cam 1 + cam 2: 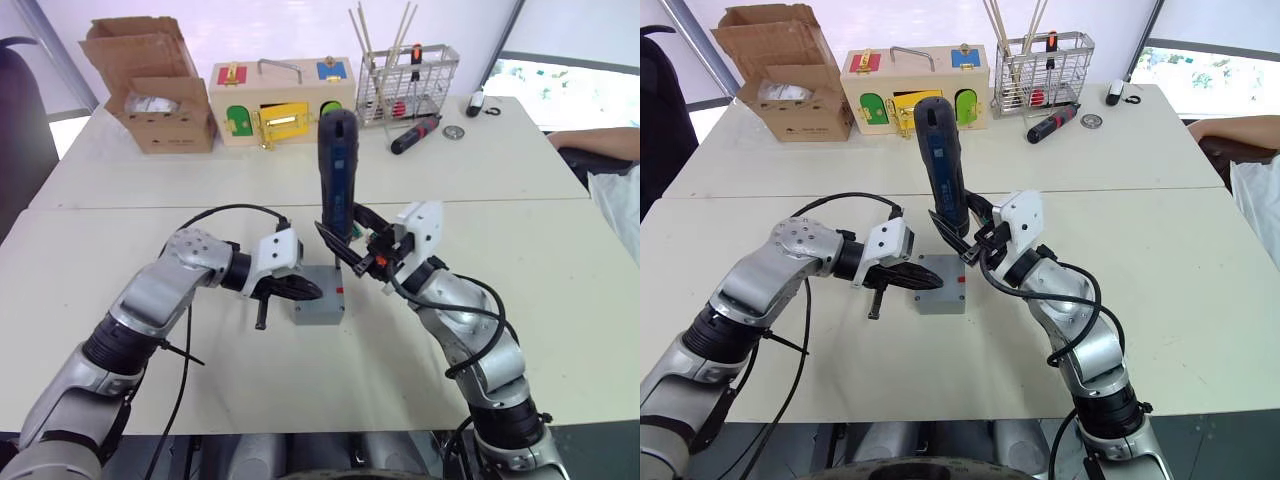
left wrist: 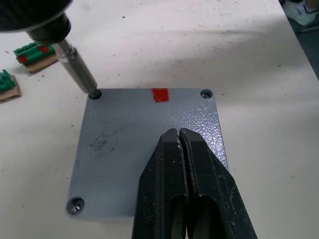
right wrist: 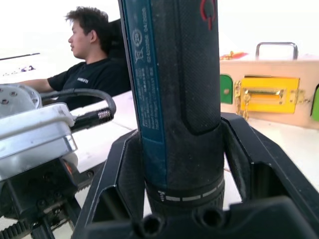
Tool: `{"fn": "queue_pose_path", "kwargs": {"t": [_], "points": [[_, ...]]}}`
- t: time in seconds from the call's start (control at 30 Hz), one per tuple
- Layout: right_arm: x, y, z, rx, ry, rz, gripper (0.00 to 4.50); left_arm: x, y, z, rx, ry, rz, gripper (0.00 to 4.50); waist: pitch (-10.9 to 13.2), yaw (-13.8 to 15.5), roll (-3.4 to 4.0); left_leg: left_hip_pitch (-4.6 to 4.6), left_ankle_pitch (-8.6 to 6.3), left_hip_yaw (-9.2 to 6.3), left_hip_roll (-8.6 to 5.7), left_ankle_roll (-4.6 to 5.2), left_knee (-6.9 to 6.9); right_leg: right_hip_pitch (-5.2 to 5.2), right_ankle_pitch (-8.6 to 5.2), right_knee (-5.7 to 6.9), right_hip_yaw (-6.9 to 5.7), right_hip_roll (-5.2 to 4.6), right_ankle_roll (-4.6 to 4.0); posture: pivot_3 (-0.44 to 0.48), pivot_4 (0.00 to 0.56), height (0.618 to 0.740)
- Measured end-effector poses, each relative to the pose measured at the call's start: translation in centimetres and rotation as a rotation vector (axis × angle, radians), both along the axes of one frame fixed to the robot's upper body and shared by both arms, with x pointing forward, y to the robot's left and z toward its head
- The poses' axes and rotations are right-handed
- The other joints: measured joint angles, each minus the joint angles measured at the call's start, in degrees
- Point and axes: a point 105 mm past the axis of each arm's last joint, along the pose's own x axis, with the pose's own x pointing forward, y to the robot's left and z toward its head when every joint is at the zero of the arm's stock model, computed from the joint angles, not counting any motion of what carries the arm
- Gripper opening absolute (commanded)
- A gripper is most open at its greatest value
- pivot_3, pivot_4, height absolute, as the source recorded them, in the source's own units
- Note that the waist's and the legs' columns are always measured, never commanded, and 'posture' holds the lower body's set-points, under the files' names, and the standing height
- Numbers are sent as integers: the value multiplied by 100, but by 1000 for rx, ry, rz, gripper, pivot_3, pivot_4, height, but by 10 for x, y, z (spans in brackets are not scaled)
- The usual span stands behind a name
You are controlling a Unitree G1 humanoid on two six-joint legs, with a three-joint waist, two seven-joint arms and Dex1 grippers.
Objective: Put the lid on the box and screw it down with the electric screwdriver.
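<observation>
The grey lid (image 2: 119, 144) lies flat on the grey box (image 1: 322, 310) at the middle of the near table, a red mark (image 2: 159, 94) at one edge. My left gripper (image 1: 303, 290) is shut, its tips resting on top of the lid. My right gripper (image 1: 352, 248) is shut on the electric screwdriver (image 1: 337, 170), which stands nearly upright over the box. Its metal bit (image 2: 79, 74) reaches down into one corner screw hole. A screw head (image 2: 76, 204) sits in another corner, and a third corner hole (image 2: 206, 93) looks open.
At the back stand a cardboard carton (image 1: 150, 85), a colourful wooden latch box (image 1: 282, 100) and a wire rack (image 1: 405, 80), with a red-and-black hand screwdriver (image 1: 415, 133) beside it. Green terminal pieces (image 2: 32, 52) lie near the box. A person (image 3: 94, 64) sits beside the table.
</observation>
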Motion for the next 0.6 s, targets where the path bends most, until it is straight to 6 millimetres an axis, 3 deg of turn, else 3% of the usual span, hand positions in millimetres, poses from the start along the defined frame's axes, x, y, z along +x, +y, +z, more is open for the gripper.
{"fn": "queue_pose_path", "kwargs": {"t": [0.6], "points": [[-6,-6,-1,62,21,-17,1953,-4,1,-8,2,17,32,0,-55,81,-8,3,-2,-2,-2,3,0,8,0,-8,0,-4,1,0,150,740]]}}
